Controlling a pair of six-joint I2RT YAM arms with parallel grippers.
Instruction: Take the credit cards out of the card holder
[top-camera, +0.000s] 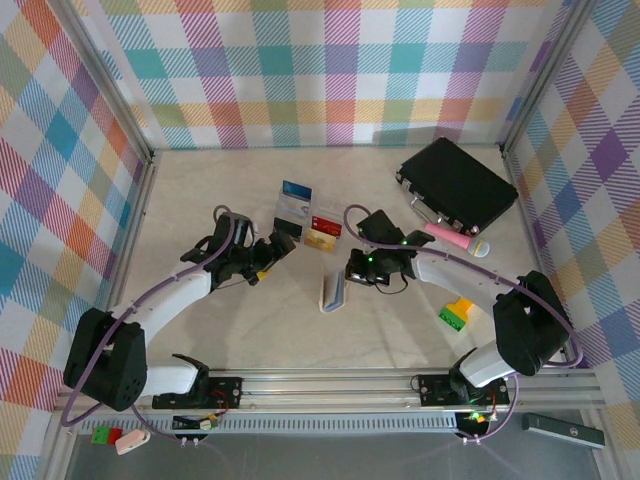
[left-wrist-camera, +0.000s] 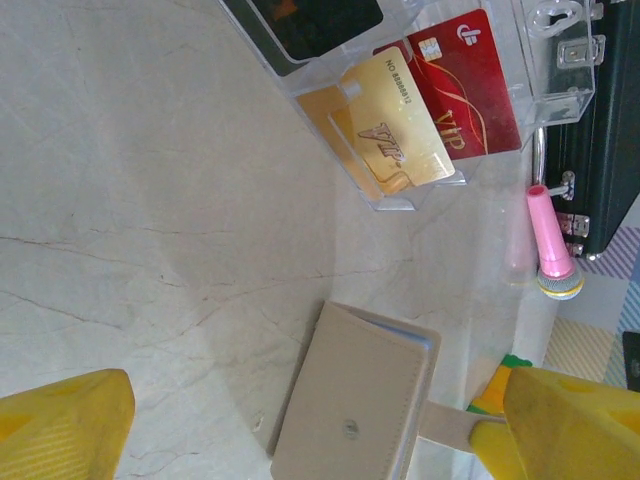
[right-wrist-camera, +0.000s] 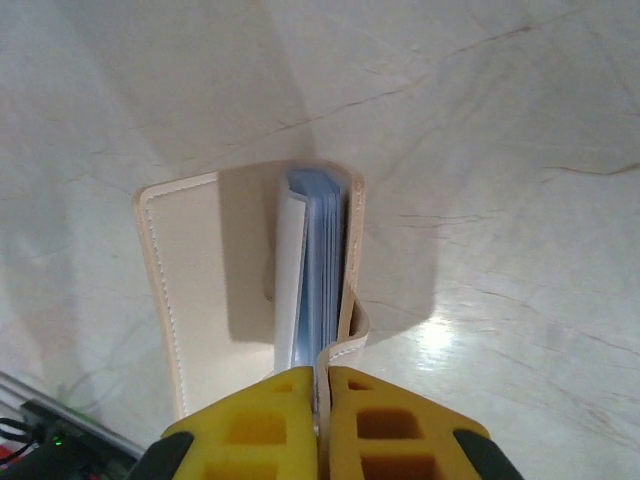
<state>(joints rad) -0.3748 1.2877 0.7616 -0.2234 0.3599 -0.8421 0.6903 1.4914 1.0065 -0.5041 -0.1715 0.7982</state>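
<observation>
From above: the card holder (top-camera: 333, 292) stands on edge mid-table, right gripper (top-camera: 352, 270) at it, left gripper (top-camera: 264, 266) near the clear tray (top-camera: 292, 208). Left wrist — yellow fingers (left-wrist-camera: 60, 425) spread wide, nothing held; a gold card (left-wrist-camera: 392, 128) lies in that tray. Right wrist — jaws pinching the holder's strap, blue sleeves (right-wrist-camera: 318, 255) showing. Best play: hold that pinch firm, bring the left in square to the sleeves.

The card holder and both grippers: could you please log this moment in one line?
left gripper open, empty | right gripper shut on card holder strap | gold card in clear tray
</observation>
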